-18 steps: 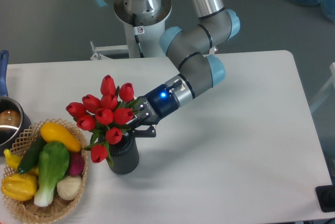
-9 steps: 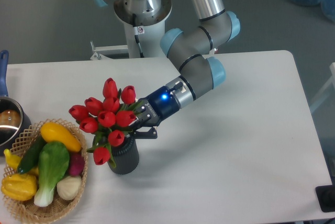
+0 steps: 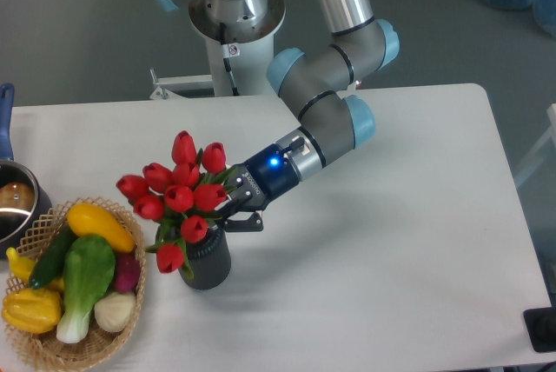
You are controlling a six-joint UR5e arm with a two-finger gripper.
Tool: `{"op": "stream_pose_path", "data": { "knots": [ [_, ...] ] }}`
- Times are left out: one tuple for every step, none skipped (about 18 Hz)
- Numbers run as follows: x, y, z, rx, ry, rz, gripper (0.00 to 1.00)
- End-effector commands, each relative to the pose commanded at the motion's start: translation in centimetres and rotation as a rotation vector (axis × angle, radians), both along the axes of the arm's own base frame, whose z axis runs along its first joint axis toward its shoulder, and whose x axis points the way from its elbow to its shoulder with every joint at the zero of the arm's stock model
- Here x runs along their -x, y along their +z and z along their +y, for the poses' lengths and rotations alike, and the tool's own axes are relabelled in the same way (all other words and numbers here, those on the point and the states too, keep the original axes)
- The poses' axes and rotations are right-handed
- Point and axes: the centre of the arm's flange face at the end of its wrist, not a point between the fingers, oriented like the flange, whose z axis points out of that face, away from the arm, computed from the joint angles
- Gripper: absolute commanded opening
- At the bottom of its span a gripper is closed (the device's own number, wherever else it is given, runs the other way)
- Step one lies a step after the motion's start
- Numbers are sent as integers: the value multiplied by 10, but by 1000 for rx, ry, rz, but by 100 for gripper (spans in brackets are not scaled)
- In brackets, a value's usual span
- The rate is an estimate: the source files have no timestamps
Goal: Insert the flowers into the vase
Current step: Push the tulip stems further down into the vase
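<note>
One bunch, flowers (image 3: 178,194), clamped in jaws just above vase (image 3: 207,261).

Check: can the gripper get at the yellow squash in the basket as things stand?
Probably not right now. The gripper looks shut on the flowers at the vase. The yellow squash lies uncovered on top of the basket, close by.
</note>
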Motion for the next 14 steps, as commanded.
{"op": "stream_pose_path", "data": {
  "knots": [
    [-1,-3,-1,1,-1,1,43],
    [-1,-3,-1,-1,-1,5,46],
    [-1,-3,-1,-3,-1,5,48],
    [-1,-4,-1,-1,-2,5,51],
    [-1,-4,-1,-2,-2,6,52],
    [-1,-4,-1,-2,-2,6,53],
    [-1,-4,-1,-1,0,7,55],
    [-1,-4,-1,-1,-2,7,59],
    [-1,-4,-1,-1,0,7,70],
    [-1,-4,-1,-1,0,7,88],
    [-1,-4,-1,-1,0,7,100],
    [-1,-5,-2,2,0,5,100],
    [-1,-4,-1,2,0,5,100],
    [-1,-5,-2,3,0,4,100]
  ]
}}
